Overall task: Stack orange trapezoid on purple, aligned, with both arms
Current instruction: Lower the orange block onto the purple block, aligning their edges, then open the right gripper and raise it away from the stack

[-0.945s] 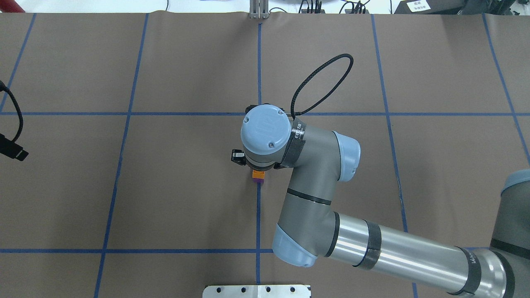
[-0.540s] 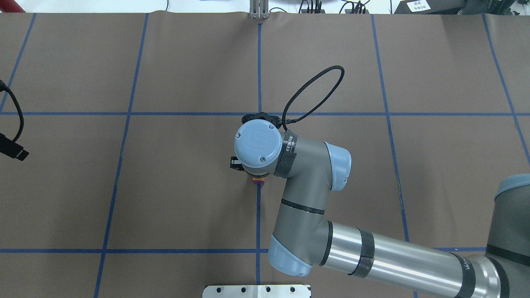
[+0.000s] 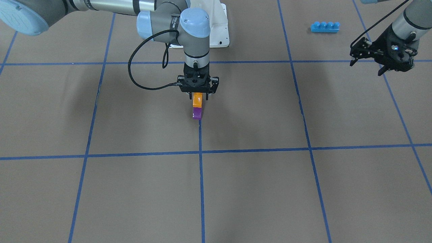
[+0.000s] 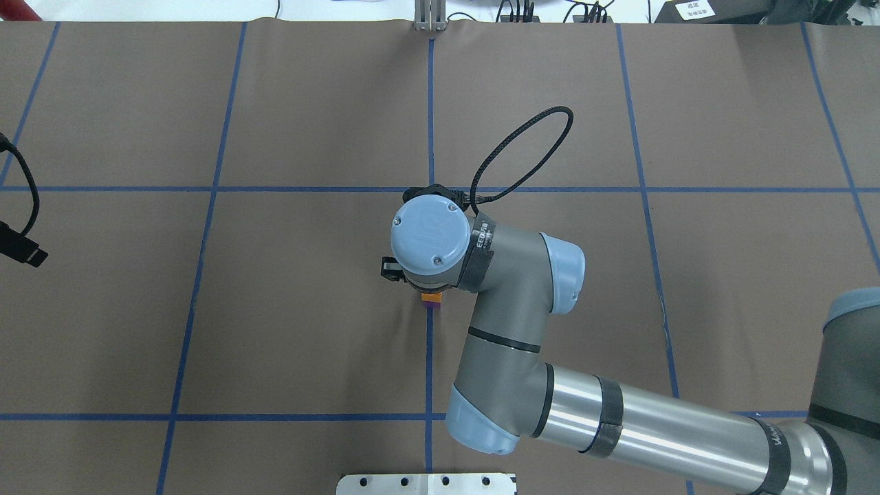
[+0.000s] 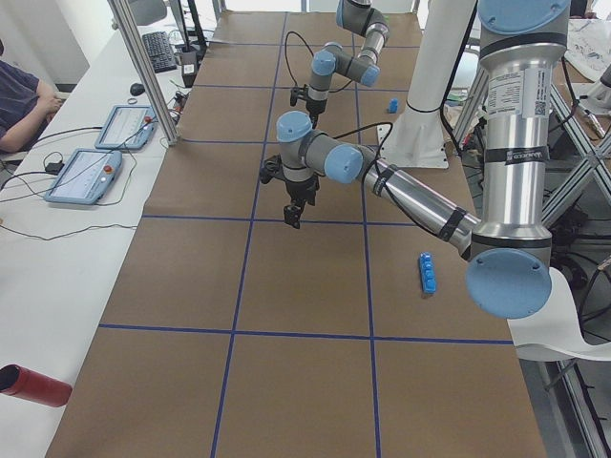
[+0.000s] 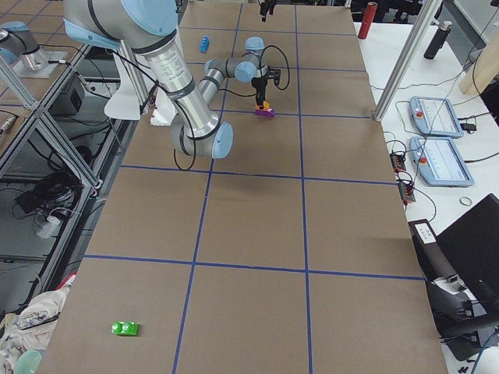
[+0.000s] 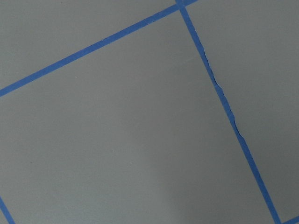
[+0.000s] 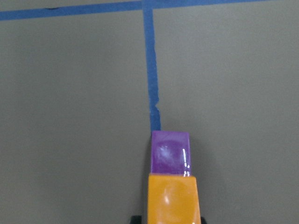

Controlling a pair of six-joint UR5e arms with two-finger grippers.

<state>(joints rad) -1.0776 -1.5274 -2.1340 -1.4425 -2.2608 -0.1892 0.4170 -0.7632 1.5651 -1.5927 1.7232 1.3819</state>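
Observation:
The orange trapezoid [image 3: 197, 100] sits directly on top of the purple block [image 3: 197, 114], which rests on the table at the end of a blue tape line. My right gripper [image 3: 197, 98] points straight down and is opening around the orange trapezoid. In the right wrist view the orange trapezoid [image 8: 173, 198] fills the bottom centre, with the purple block [image 8: 170, 151] showing just beyond it. My left gripper [image 3: 383, 65] hovers above the table far to the side, empty; it is wide open. The left wrist view shows only bare mat and tape.
A long blue four-stud brick [image 3: 325, 26] lies near the robot's base on the left arm's side. A small blue block [image 5: 391, 104] lies beside the white base. A green piece [image 6: 124, 328] lies at the far right end. Blue tape lines grid the brown mat.
My right arm came down with the orange trapezoid and set it onto the purple block. Since half a second ago it has barely shifted. The left gripper has not moved.

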